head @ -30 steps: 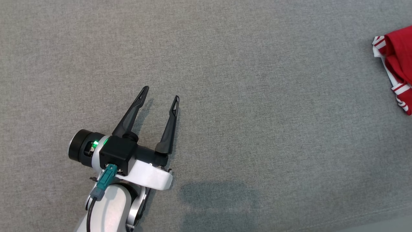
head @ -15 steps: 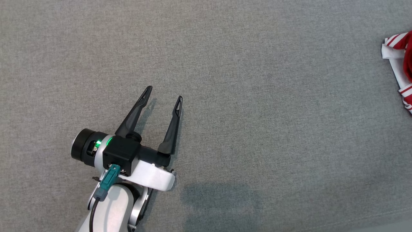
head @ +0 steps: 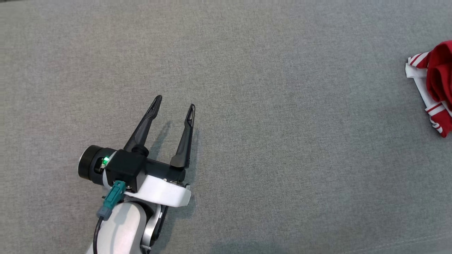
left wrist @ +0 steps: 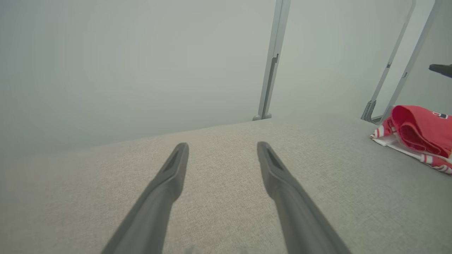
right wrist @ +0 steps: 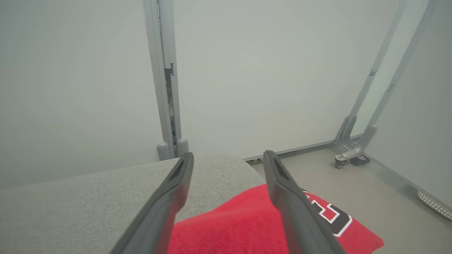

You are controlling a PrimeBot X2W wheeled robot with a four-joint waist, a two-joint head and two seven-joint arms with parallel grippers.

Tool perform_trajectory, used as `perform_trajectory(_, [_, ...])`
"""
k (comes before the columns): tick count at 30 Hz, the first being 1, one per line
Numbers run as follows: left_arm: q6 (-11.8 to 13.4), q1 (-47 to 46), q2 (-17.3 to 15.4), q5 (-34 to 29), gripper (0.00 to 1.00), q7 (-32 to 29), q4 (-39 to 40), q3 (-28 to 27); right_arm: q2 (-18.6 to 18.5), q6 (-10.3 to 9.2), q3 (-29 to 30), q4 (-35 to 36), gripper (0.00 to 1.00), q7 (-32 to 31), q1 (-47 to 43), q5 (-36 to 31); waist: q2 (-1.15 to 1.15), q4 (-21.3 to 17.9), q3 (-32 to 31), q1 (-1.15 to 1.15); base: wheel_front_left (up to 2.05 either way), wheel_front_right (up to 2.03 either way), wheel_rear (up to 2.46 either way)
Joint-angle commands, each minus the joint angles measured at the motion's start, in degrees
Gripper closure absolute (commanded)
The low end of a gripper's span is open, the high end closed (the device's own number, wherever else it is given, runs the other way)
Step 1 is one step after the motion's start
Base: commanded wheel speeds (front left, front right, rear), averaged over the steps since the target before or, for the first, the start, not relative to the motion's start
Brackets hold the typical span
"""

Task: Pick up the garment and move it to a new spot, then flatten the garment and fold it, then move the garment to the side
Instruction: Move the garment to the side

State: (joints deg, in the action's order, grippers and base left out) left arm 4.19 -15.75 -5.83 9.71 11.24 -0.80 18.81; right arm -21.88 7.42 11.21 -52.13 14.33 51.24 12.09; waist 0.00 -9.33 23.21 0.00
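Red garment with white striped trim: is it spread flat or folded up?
Folded up, loosely: the red garment with white striped trim lies in overlapping layers, with a rolled fold showing.

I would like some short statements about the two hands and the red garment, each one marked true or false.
1. The left hand is open and holds nothing. True.
2. The garment lies in the middle of the grey surface. False: in the head view it lies at the far right edge of the picture.
3. The right hand has its fingers apart, over the garment. True.
4. The left hand touches the garment. False: bare surface lies between them.
5. The garment bears a black and white print. True.
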Motion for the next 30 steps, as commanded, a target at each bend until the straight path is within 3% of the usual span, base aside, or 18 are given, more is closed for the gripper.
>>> perform_trajectory(1, [0.62, -0.74, -0.03, 0.39, 0.0, 0.63, 1.15, -2.11, -0.48, 0.07, -1.16, 2.66, 0.0, 0.67, -1.74, -0.64, 0.0, 0.61, -1.06, 0.0, 0.0, 0.0, 0.0])
perform_trajectory(18, [3.15, 6.59, 1.3, 7.59, 0.0, 3.52, -1.77, -8.51, 9.5, 0.07, -11.95, 21.6, 0.0, 0.67, -18.49, 1.55, 0.0, 4.95, -14.48, 0.0, 0.0, 0.0, 0.0])
perform_trajectory(24, [2.19, 10.16, 0.57, 7.72, 0.0, 3.71, -2.66, -10.08, 11.92, 0.07, -14.94, 28.34, 0.0, 0.67, -26.99, 1.51, 0.0, 5.79, -20.27, 0.0, 0.0, 0.0, 0.0])
perform_trajectory(30, [0.65, 13.69, 1.01, 6.74, 0.0, 3.74, -1.42, -12.03, 13.97, 0.07, -14.19, 35.6, 0.0, 0.67, -34.61, 1.09, 0.0, 6.35, -23.38, 0.0, 0.0, 0.0, 0.0])
